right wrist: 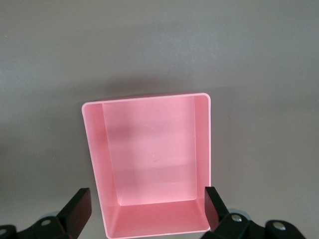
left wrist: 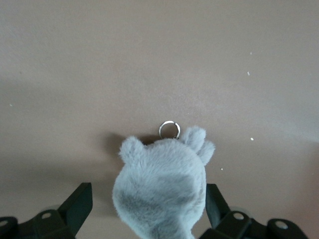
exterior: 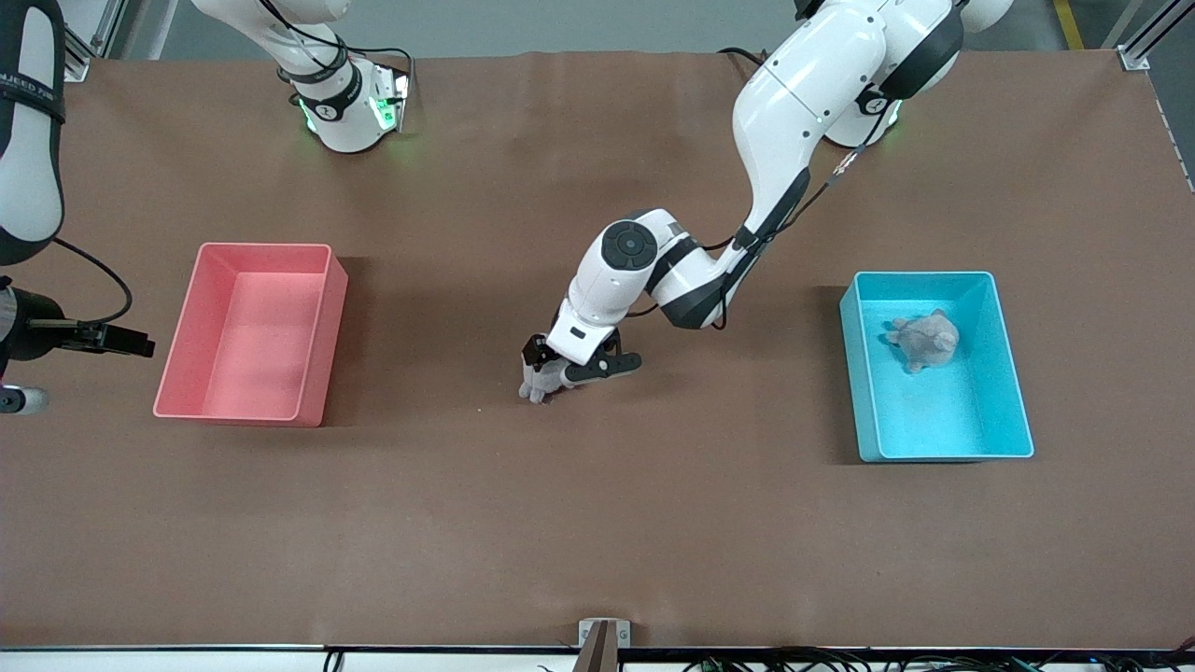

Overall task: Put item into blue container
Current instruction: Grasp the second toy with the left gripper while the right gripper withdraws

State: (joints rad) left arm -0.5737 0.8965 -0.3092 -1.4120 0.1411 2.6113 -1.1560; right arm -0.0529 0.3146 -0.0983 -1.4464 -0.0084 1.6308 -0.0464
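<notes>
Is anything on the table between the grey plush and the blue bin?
Nothing visible: only bare table lies between the grey plush, straddled by the open left pincer, and the blue bin.

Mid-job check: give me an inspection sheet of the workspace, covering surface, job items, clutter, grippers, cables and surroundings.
Surface: brown table, a few pale specks.
Job's things: blue container holds one grey plush; a second grey plush toy with a metal ring lies mid-table.
Clutter: pink bin, nothing in it.
Grippers: left gripper open, fingers either side of the plush toy; right gripper open above the pink bin, moving.
Cables: black cable along the left arm; loop by the right arm.
Surroundings: aluminium frame posts at corners; wires along the table's near edge.
</notes>
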